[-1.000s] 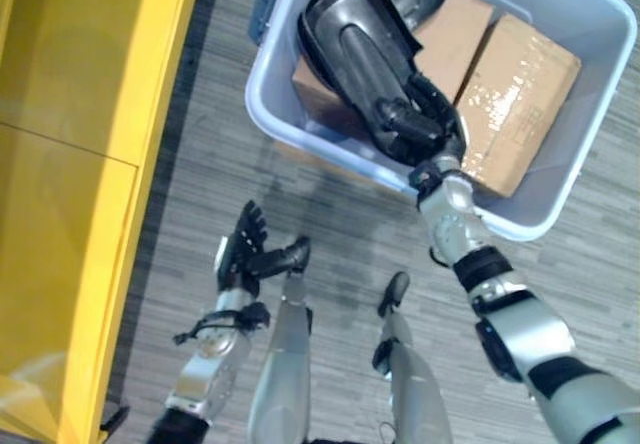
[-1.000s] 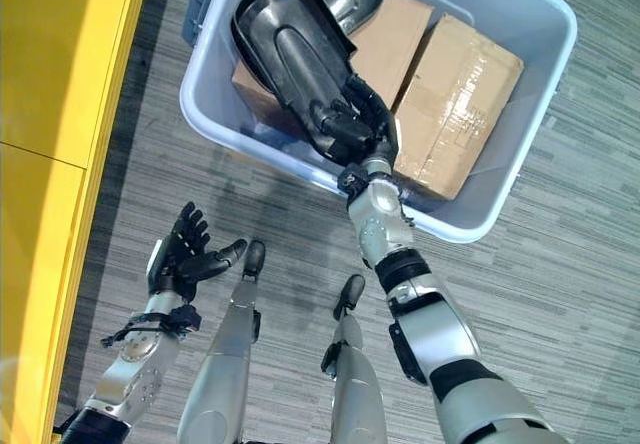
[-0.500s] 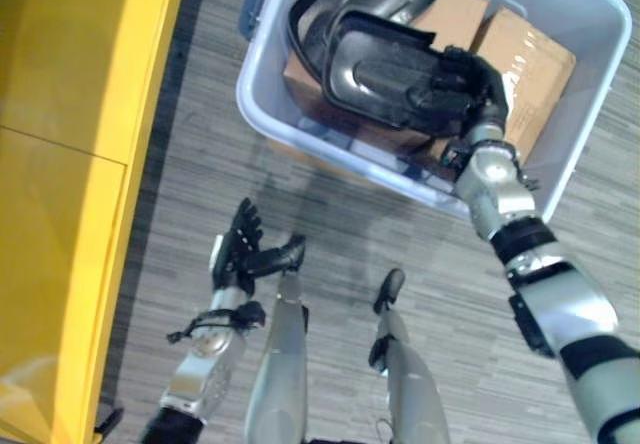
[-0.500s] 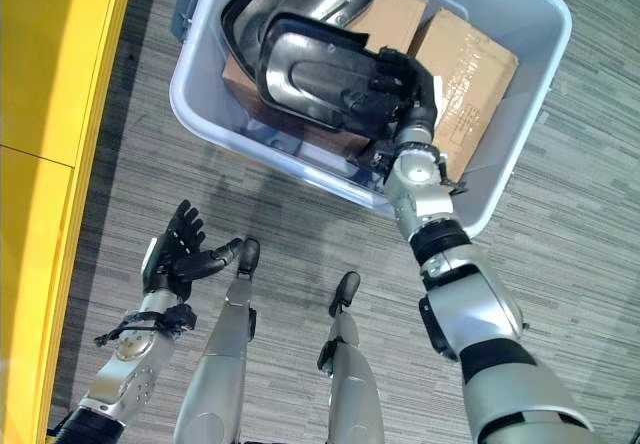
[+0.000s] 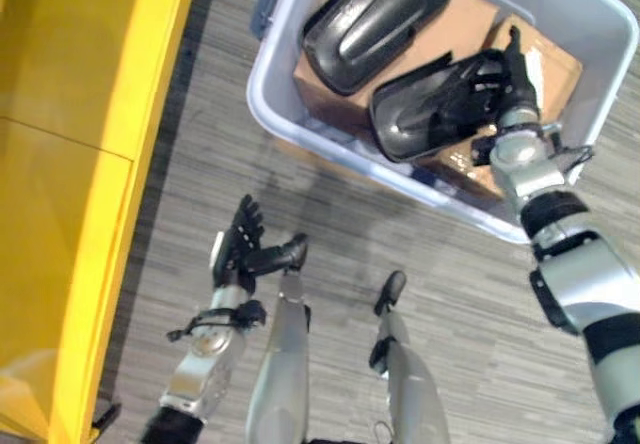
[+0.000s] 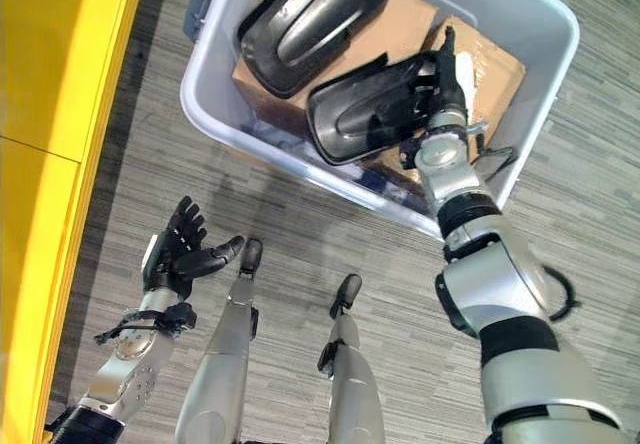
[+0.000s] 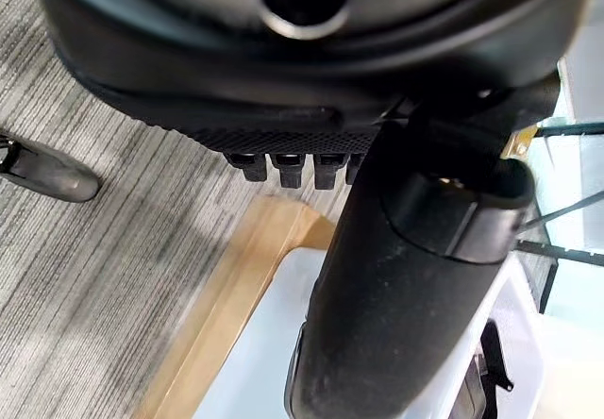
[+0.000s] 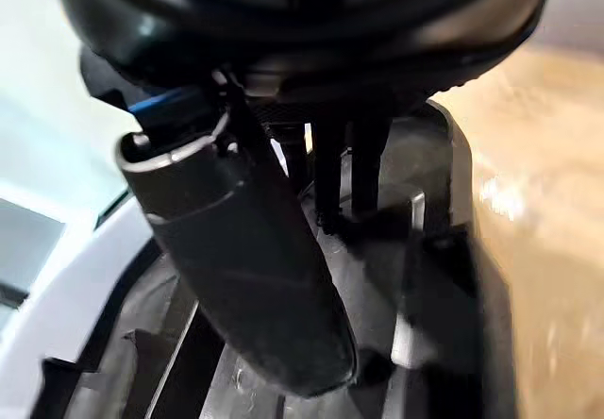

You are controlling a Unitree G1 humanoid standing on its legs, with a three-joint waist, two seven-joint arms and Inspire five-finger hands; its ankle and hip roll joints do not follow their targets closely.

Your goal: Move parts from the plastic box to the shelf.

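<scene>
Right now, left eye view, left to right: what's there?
yellow shelf → left hand, open, over the floor → plastic box near wall → upper black part → lower black part → right hand open on it

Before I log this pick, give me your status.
Right hand open on black moulded plastic part, over grey plastic box. Left hand open, idle. Second black part on cardboard cartons.

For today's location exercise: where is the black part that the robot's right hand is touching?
In the left eye view, this black part sits over the cardboard boxes inside the plastic box, touched by the right hand, just right of the second black part.
</scene>
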